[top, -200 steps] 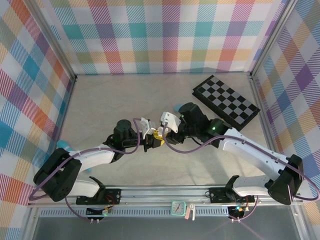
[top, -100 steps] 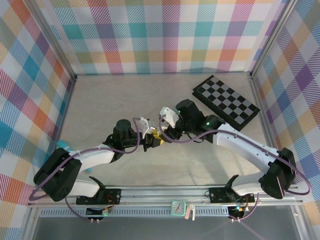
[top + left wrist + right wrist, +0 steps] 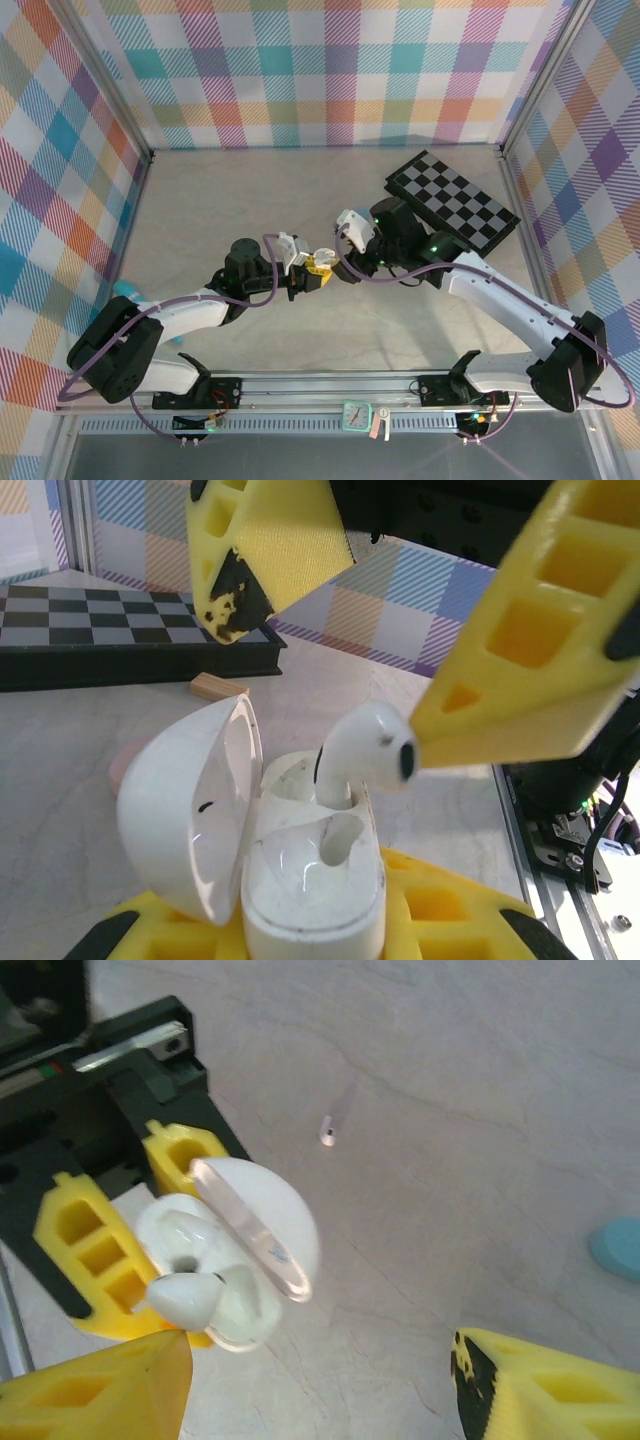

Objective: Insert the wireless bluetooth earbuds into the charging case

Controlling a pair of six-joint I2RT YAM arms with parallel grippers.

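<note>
While the left gripper (image 3: 310, 912) clamps the white charging case (image 3: 300, 880) by its base, the lid (image 3: 185, 810) stands swung open to one side. One white earbud (image 3: 365, 750) has its stem in the farther socket and its head proud of the rim, leaning away from the lid. My reading is that it is entered but not seated. The nearer socket (image 3: 335, 845) is empty. Just beyond the case, the right gripper (image 3: 322, 1355) hovers with jaws wide and holds nothing. One finger sits right at the bud's head, though I cannot tell whether they are touching or just apart. Step in hand, as judged: pressing this bud home. For a clean seat, press with the flat of that finger straight down along the stem's line, lightly, while the left grip holds the case steady. Stay off the lid, since a knock could fold it onto the bud. A sideways nudge could lever the stem out and drop the bud onto the table (image 3: 230, 200). Farther off lie a small wooden block (image 3: 218, 687), a teal object (image 3: 618, 1248) (case or bud, cannot tell) and, at the back, a chessboard (image 3: 452, 205).
</note>
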